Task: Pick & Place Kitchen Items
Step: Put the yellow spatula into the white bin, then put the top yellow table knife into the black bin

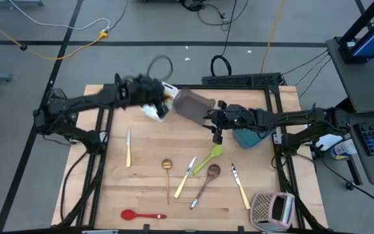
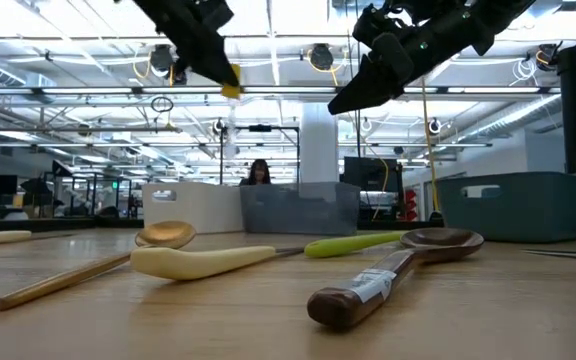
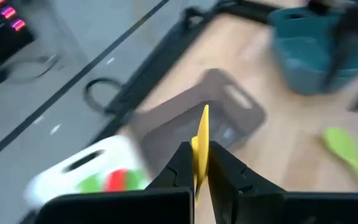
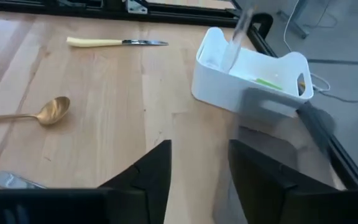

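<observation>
My left gripper (image 1: 156,93) hangs high over the far side of the table, above the white tub (image 1: 156,109), shut on a yellow spatula (image 3: 200,140). The white tub (image 3: 92,177) holds green and red items. My right gripper (image 4: 199,167) stands open with nothing between its fingers, raised between the grey tub (image 1: 193,107) and the teal tub (image 1: 249,136). Flat on the wood lie a cream-handled knife (image 1: 128,148), a gold ladle (image 1: 167,170), a second cream knife (image 1: 186,175), a lime spoon (image 1: 210,158), a brown spoon (image 1: 206,182), a third knife (image 1: 240,185) and a red spoon (image 1: 141,214). My left gripper pinches the yellow spatula between its two fingers (image 3: 180,167), the flat yellow strip (image 3: 197,163) standing edge-on in the gap and reaching out past the fingertips. The fingers slant downward. The spatula is lifted clear, and its yellow end (image 2: 230,90) shows below the gripper in the low view.
A perforated grater with a pink side (image 1: 271,209) sits at the near right corner. The three tubs stand in a row along the far side. Black frame rails (image 1: 284,149) run along the table's left and right sides. Bare wood shows at the near left.
</observation>
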Robot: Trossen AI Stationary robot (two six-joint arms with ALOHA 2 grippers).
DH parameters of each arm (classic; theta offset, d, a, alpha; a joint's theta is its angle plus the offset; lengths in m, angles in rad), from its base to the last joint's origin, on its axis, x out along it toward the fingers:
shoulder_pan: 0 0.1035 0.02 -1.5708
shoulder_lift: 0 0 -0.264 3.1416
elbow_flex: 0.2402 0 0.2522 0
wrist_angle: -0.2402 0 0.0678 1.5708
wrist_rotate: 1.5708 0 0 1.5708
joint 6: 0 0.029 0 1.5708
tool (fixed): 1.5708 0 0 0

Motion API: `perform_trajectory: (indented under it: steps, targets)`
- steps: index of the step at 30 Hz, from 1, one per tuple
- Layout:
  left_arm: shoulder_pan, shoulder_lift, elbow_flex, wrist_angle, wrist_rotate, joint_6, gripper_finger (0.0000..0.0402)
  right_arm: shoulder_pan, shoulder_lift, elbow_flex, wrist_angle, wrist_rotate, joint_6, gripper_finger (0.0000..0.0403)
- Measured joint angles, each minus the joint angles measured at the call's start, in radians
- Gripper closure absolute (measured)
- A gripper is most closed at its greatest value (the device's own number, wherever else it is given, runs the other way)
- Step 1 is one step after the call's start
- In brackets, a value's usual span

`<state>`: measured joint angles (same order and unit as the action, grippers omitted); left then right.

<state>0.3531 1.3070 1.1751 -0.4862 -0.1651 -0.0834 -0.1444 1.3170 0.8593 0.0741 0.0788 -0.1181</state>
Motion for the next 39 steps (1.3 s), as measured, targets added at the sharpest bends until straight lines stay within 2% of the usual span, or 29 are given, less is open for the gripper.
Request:
perform_trajectory:
  steps: [3,6,13,16,19,24,30,35,39]
  targets:
    - [0.088,0.022,0.113,-0.149,0.0,0.003,0.0391,0.0,0.0,0.0,0.019,0.0,-0.016,0.0248]
    - [0.186,0.054,0.169,-0.238,0.068,0.001,0.0391,0.0,0.0,0.0,0.021,-0.001,-0.018,0.0251]
    - [0.368,0.19,0.188,-0.341,0.111,0.007,0.0391,0.0,0.0,0.0,0.019,-0.001,-0.018,0.0253]
    - [0.41,0.27,0.191,-0.322,0.206,0.025,0.0391,0.0,0.0,0.0,0.019,-0.001,-0.018,0.0252]
    - [0.426,0.355,0.191,-0.326,0.266,0.058,0.0389,0.0,0.0,0.0,0.019,-0.001,-0.018,0.0255]
    - [0.427,0.47,0.191,-0.328,0.271,0.102,0.0371,0.0,0.0,0.0,0.019,-0.001,-0.018,0.0254]
    - [0.426,0.558,0.191,-0.324,0.268,0.126,0.0332,0.0,0.0,0.0,0.019,-0.001,-0.018,0.0255]
    - [0.425,0.587,0.19,-0.325,0.201,0.134,0.0301,0.0,0.0,0.0,0.019,-0.001,-0.018,0.0258]
    - [0.425,0.588,0.19,-0.326,0.098,0.134,0.0281,0.0,0.0,0.0,0.019,-0.001,-0.018,0.0255]
